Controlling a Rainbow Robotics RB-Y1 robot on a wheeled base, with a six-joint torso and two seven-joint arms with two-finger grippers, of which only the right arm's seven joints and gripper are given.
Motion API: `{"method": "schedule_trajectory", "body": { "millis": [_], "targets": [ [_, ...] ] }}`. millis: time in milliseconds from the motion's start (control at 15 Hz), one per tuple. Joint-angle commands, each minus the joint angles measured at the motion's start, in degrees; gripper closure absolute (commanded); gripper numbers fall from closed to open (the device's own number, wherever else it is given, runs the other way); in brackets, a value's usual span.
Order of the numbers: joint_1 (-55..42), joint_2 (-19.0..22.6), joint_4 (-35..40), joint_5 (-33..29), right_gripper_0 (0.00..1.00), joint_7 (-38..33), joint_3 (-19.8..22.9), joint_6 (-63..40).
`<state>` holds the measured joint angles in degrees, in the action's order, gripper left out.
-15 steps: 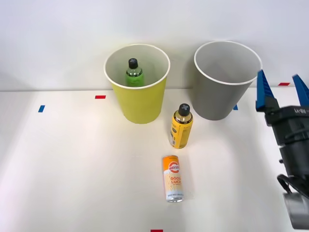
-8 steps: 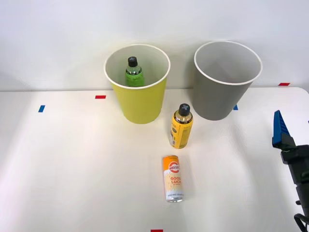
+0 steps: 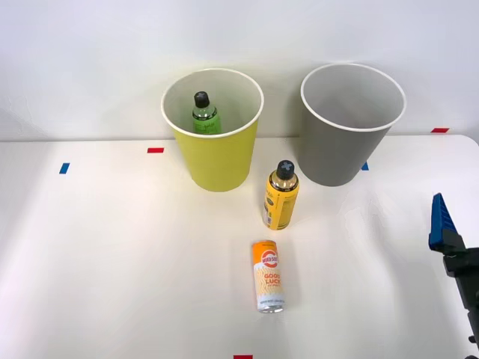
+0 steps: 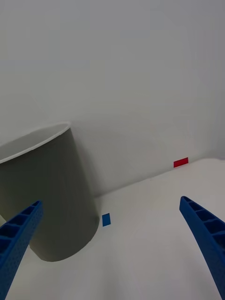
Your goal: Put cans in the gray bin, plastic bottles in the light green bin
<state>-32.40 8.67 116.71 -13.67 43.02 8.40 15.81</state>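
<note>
My hand (image 4: pixel 112 248) is open, its two blue fingers (image 4: pixel 18 239) spread wide with nothing between them. In the front view I see it low at the right edge of the surface (image 3: pixel 112 262), near my side. In the wrist view it looks toward the gray bin (image 4: pixel 44 197), with a small blue mark (image 4: pixel 106 219) and a red mark (image 4: pixel 181 162) on the surface beyond.

The can (image 3: pixel 268 275) lies on its side well to the left of my hand and a bit nearer to me than the yellow bottle (image 3: pixel 281 196). Its long way runs near to far, tipped only a little. The orange top points far, toward the bins, and the silver end points near.

The yellow bottle stands upright, cap up, just past the can and in front of the gap between the two bins. The green bottle (image 3: pixel 203 114) is already inside the light green bin (image 3: pixel 217 161). The gray bin looks empty.

I think I go for the can or the yellow bottle next. Either way my hand has to travel left. For the can, I would turn my fingers to close across its round sides.
</note>
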Motion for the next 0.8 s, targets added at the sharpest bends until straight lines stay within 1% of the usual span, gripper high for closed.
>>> {"method": "schedule_trajectory", "body": {
  "millis": [67,133,267,333,600,800],
  "targets": [
    [2.4,-2.6,-10.6,-0.5,0.0,8.8,1.7,13.0],
    [2.3,-3.7,-12.8,-0.7,0.0,13.0,1.7,16.0],
    [-0.1,-4.9,-13.8,-0.5,0.0,24.3,0.5,18.9],
    [-1.6,-4.9,-13.8,0.2,0.0,27.2,-0.4,20.0],
    [-9.0,-4.8,-13.8,0.1,0.0,33.4,-3.2,24.6],
    [-13.5,-3.7,-13.8,0.3,0.0,33.7,-6.4,28.2]
  ]
}}
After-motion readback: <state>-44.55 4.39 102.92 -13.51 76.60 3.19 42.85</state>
